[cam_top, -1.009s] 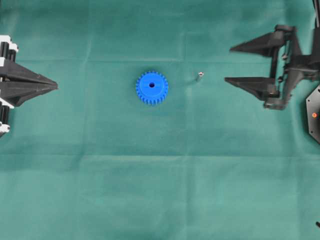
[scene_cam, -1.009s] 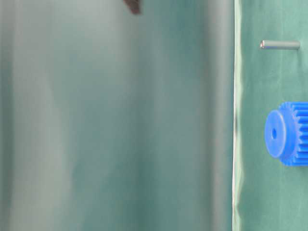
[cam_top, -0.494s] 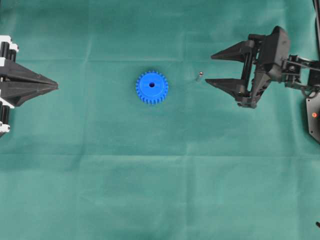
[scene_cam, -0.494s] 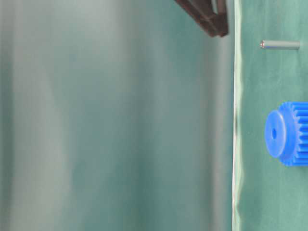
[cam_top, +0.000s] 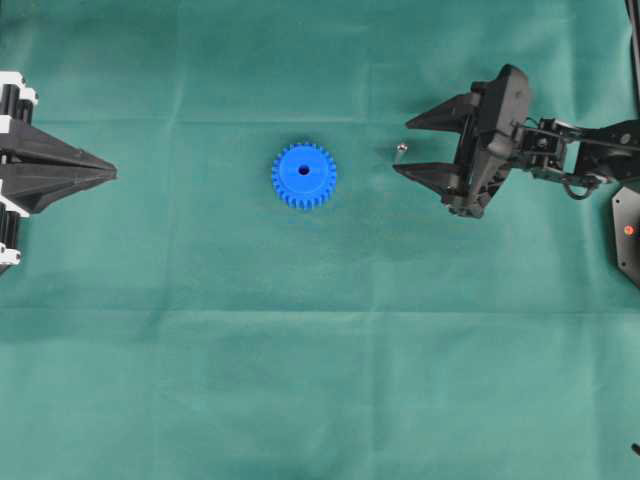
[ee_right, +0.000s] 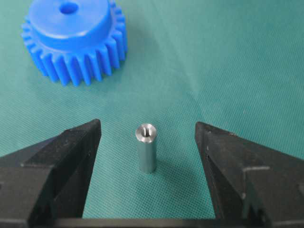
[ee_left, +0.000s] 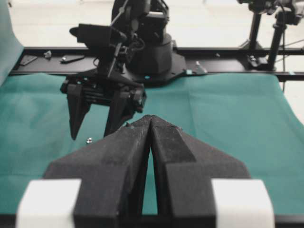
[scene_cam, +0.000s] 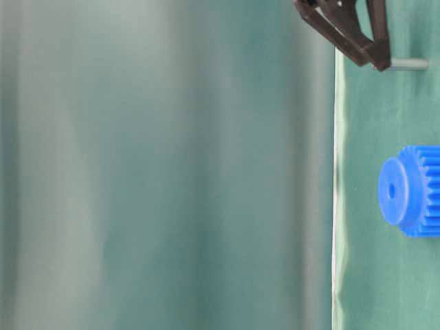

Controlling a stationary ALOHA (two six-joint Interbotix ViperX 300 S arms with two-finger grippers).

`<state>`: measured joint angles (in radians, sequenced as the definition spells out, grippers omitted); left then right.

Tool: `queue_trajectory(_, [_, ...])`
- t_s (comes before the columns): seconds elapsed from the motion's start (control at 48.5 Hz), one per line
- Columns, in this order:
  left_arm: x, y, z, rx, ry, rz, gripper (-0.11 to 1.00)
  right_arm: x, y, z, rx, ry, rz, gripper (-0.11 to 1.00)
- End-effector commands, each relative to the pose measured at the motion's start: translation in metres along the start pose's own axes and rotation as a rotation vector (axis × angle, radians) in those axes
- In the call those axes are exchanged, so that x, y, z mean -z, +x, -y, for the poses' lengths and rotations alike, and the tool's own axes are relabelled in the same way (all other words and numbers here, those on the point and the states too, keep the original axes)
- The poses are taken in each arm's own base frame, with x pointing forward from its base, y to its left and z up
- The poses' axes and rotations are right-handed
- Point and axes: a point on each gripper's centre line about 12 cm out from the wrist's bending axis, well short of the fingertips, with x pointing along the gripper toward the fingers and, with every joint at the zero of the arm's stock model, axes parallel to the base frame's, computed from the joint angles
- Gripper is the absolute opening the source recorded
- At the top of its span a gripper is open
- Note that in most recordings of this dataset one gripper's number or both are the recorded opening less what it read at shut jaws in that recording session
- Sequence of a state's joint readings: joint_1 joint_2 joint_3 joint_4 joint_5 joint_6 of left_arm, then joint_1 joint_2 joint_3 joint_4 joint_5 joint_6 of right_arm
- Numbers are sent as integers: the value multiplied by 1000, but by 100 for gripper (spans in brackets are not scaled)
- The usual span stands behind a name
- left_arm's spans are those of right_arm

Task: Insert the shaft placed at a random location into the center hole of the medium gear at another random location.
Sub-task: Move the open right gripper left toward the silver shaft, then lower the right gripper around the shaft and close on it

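The medium gear (cam_top: 303, 175), bright blue and toothed, lies flat on the green cloth with its center hole (cam_top: 303, 170) facing up. It also shows in the right wrist view as the gear (ee_right: 73, 38), ahead and to the left. To its right the shaft (cam_top: 400, 150), a small silvery pin, stands upright. My right gripper (cam_top: 402, 147) is open, with one finger on each side of the shaft (ee_right: 146, 147) and cloth showing in both gaps. My left gripper (cam_top: 113, 174) rests at the far left, shut and empty, its tips (ee_left: 150, 117) pressed together.
Green cloth (cam_top: 320, 380) covers the whole table. The right arm's base (ee_left: 152, 52) and a black rail (ee_left: 228, 66) stand beyond the cloth's far edge in the left wrist view. A black plate (cam_top: 628, 230) sits at the right edge.
My right gripper has moved left, staying open, until its fingers came around the shaft. The gear, shaft and left gripper have not moved.
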<state>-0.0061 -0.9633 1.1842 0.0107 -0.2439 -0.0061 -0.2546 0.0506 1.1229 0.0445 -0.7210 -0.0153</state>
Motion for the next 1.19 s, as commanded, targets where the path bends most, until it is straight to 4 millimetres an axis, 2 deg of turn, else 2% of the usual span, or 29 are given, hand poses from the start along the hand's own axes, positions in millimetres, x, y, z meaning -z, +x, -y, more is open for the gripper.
queue_trajectory(0.0, [-8, 3, 0, 2, 1, 20, 0, -8, 4, 2, 12, 2, 34, 80])
queue_trajectory(0.227, [-8, 3, 0, 2, 1, 17, 0, -7, 5, 3, 15, 7, 26, 75])
queue_trajectory(0.309, [-7, 3, 0, 2, 1, 11, 0, -7, 5, 3, 15, 6, 26, 68])
queue_trajectory(0.371, [-7, 3, 0, 2, 0, 11, 0, -7, 5, 2, 12, 2, 26, 55])
queue_trajectory(0.494, [-7, 3, 0, 2, 0, 8, 0, -6, 5, 2, 12, 1, 21, 21])
queue_trajectory(0.536, [-7, 3, 0, 2, 0, 6, 0, -6, 5, 2, 11, 0, 21, 14])
queue_trajectory(0.906, [-7, 3, 0, 2, -3, 2, 0, -13, 5, 2, 7, 9, 38, 14])
queue_trajectory(1.174, [-6, 3, 0, 2, -3, 0, 0, -51, -7, -7, -22, 16, 53, 14])
